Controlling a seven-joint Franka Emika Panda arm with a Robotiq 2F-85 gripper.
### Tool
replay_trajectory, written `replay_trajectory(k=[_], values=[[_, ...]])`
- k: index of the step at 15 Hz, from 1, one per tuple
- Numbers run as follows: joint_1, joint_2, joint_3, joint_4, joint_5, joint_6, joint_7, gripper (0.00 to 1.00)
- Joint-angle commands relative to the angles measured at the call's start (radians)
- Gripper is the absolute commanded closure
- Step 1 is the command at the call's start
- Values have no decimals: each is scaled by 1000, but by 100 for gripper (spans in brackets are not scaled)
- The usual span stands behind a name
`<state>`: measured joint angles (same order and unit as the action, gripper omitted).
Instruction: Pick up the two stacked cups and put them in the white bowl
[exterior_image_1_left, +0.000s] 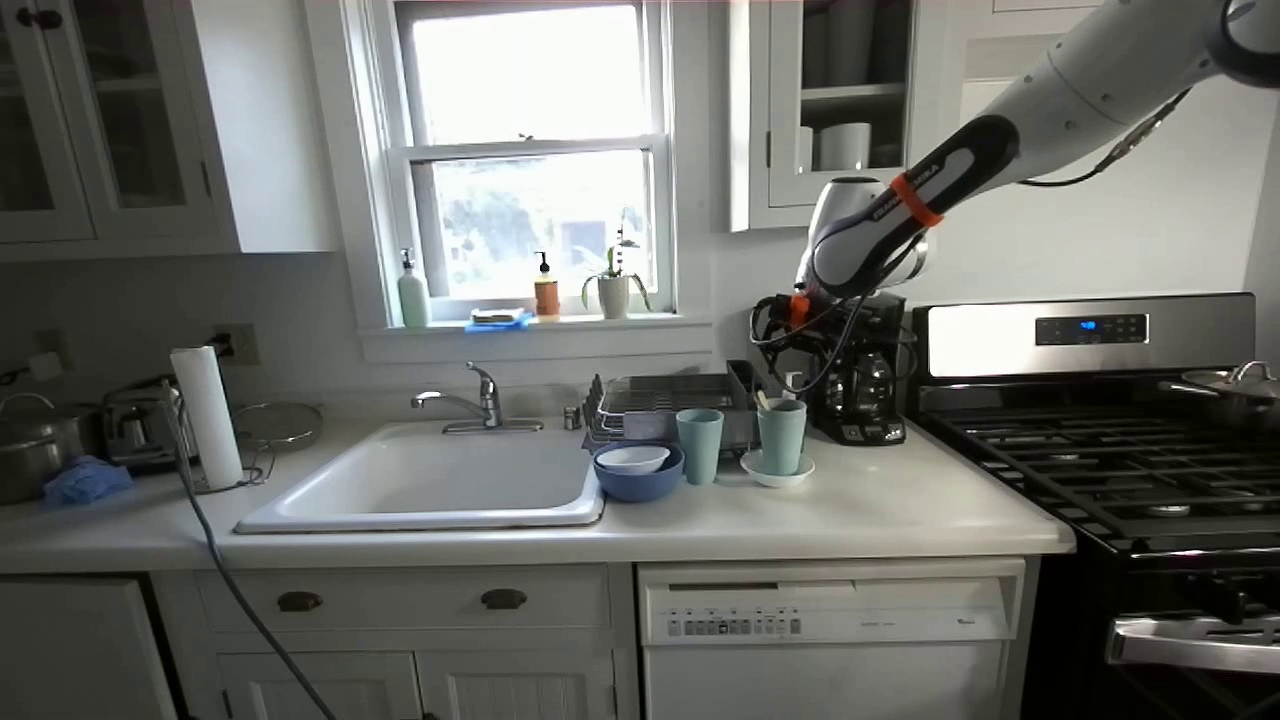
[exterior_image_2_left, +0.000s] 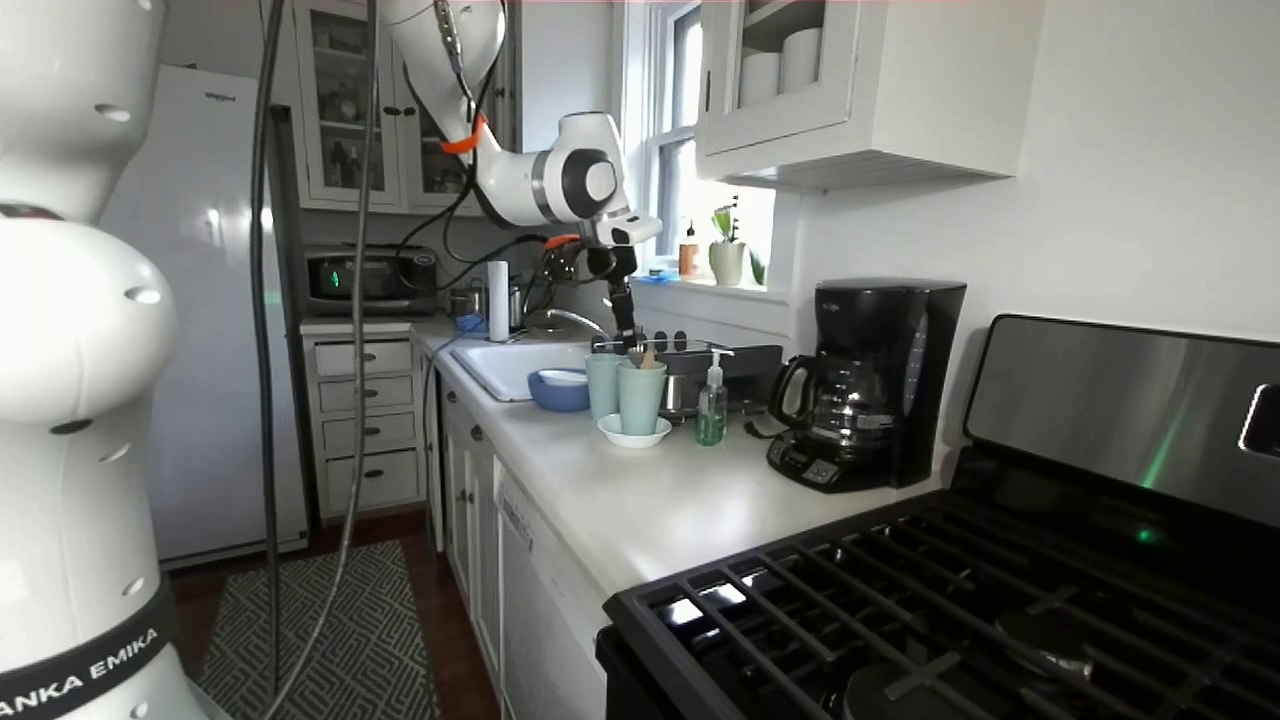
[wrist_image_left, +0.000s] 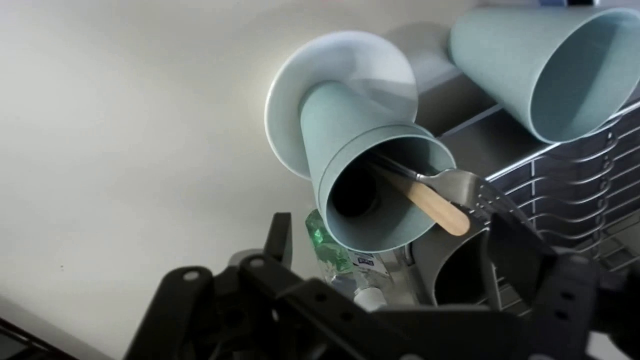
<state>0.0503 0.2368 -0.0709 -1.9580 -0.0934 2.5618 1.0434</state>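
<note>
Black gripper (wrist_image_left: 389, 218): jaws spread, unloaded. Two nested pale blue-green plastic-looking tumblers (wrist_image_left: 345, 130) stood ahead of jaws, in round white ceramic-looking bowl (wrist_image_left: 286, 120). Judged light, stiff, slick; silver metal fork (wrist_image_left: 457, 185) inside could shift. Best hold seemed outer wall, below double rim.

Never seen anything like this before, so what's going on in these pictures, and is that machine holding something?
That's a robot arm with a two-fingered end effector for grabbing. Two pictures come from cameras standing apart from the robot; the close-up comes from a camera on the arm itself. On the counter, two stacked cups stand in a white bowl, with a fork and a wooden handle poking out. Nearby are another cup and a blue bowl with a white dish inside. Nothing is held: the end effector is open.
</note>
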Motion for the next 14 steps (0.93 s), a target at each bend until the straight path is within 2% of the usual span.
replay_trajectory(k=[1, 4, 7, 8, 9, 10, 12, 14], values=[[-30, -186, 41, -193, 90, 11, -263, 0], [-30, -309, 46, -301, 152, -33, -479, 0], [-34, -408, 39, -391, 124, -81, -653, 0], [-35, -425, 34, -415, 145, -78, -735, 0], [8, -432, -7, -437, 182, -54, -815, 0], [-42, -378, 46, -366, 136, -74, -691, 0], [-37, -405, 34, -405, 159, -73, -773, 0], [-35, -411, 31, -415, 160, -71, -790, 0]])
